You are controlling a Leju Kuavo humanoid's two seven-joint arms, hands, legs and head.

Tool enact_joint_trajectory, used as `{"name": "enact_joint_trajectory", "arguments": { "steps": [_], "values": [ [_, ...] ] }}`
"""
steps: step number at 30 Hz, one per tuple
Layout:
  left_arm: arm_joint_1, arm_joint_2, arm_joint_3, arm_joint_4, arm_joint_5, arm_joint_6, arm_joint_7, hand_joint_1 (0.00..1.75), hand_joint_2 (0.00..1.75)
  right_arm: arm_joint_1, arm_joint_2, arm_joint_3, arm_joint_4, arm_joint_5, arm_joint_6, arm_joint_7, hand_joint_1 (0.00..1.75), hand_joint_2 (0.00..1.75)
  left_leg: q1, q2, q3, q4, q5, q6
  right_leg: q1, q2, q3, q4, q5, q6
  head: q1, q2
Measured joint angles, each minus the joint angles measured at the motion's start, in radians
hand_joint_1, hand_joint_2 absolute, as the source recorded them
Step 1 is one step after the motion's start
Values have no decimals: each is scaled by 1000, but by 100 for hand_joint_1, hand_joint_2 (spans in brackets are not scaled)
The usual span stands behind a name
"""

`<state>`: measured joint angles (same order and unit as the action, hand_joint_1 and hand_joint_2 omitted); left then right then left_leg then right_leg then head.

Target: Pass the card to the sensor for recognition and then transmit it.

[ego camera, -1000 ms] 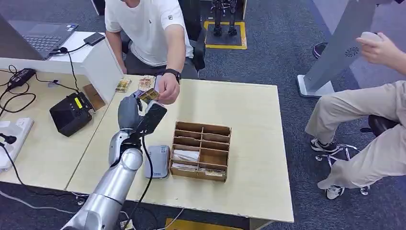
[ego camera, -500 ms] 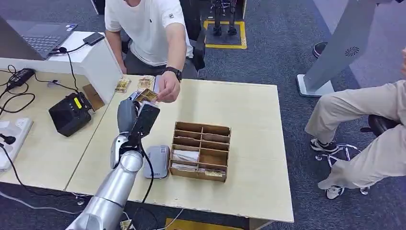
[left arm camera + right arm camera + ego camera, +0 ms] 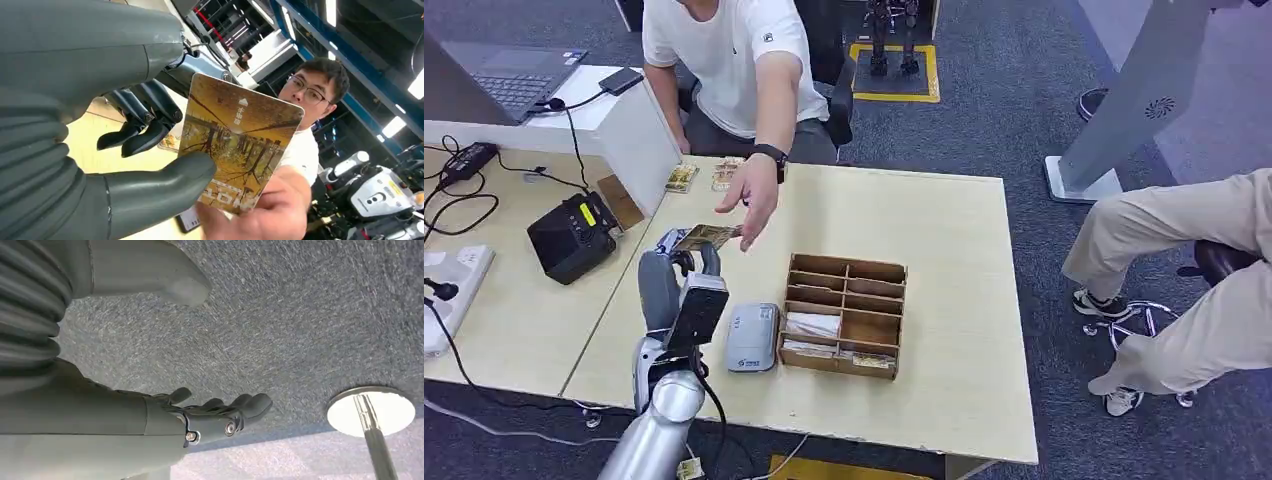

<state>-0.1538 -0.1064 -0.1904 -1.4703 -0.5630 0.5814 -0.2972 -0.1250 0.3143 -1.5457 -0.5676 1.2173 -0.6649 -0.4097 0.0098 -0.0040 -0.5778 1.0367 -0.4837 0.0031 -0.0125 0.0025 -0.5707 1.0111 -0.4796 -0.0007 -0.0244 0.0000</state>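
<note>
My left hand (image 3: 680, 272) is raised over the table's left part and pinches a yellow-brown picture card (image 3: 705, 237) between thumb and fingers. In the left wrist view the card (image 3: 240, 145) stands against the thumb (image 3: 165, 182), and a person's fingertips (image 3: 250, 222) lie at its lower edge. That person's hand (image 3: 750, 196) hovers spread just beyond the card. The grey-white card sensor (image 3: 752, 338) lies flat on the table below and to the right of my left hand. My right hand (image 3: 220, 415) hangs over grey carpet, fingers loosely extended and holding nothing.
A wooden compartment box (image 3: 845, 314) with cards in its near slots stands right of the sensor. More cards (image 3: 682, 177) lie at the table's far edge. A black device (image 3: 574, 237) and cables sit on the left desk. A second seated person (image 3: 1184, 250) is at the right.
My left hand has drawn back toward me, taking the card along. The person's hand, which was holding the card at my fingers, has opened and lifted off.
</note>
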Motion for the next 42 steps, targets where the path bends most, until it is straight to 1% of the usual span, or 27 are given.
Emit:
{"name": "enact_joint_trajectory", "arguments": {
  "steps": [3, 9, 15, 18, 22, 30, 36, 42],
  "values": [
    [26, 3, -6, -26, 9, 6, -2, 175, 175, 0, 0, 0, -8, 0, 0, 0, 0, 175, 0, 0, 0, 0, 0, 0, 0, 0, 0, 0, 0, 0, 0, 0],
    [48, 3, -11, -49, 14, 10, -3, 175, 175, 1, 0, 0, -17, 0, 0, 4, 0, 175, 0, 0, 0, 0, 0, 0, 0, 0, 0, 0, 0, 0, 0, 0],
    [56, 4, -17, -52, 31, 14, -12, 175, 175, 3, 2, 0, -26, 1, 0, 6, 0, 175, 0, 0, 0, 0, 0, 0, 0, 0, 0, 0, 0, 0, 0, 0],
    [53, 3, -19, -51, 35, 13, -13, 175, 175, 3, 2, 0, -28, 23, 0, 9, 0, 175, 0, 0, 0, 0, 0, 0, 0, 0, 0, 0, 0, 0, 0, 0],
    [34, 3, -22, -27, 27, 7, -9, 175, 175, 3, 2, 0, -28, 53, 0, 11, 0, 175, 0, 0, 0, 0, 0, 0, 0, 0, -1, 0, 0, 0, 0, 0],
    [-52, 1, -26, 70, 21, -1, 7, 175, 175, 3, 2, 0, -28, 106, 0, 22, 0, 175, 0, 0, 0, 0, 1, -1, 0, 0, -1, 0, 1, -1, 0, 0],
    [-130, -8, -27, 134, -7, 10, 34, 175, 175, 2, 2, 0, -28, 124, 0, 22, 0, 175, 0, 0, 0, 0, 1, -1, 0, 0, -1, 0, 1, -1, 0, 0],
    [-165, -16, -29, 178, -24, 16, 44, 175, 175, 2, 2, 0, -27, 125, 0, 22, 0, 175, 0, 0, 0, 0, 1, -1, 0, 0, -1, 0, 1, -1, 0, 0]
  ]
}}
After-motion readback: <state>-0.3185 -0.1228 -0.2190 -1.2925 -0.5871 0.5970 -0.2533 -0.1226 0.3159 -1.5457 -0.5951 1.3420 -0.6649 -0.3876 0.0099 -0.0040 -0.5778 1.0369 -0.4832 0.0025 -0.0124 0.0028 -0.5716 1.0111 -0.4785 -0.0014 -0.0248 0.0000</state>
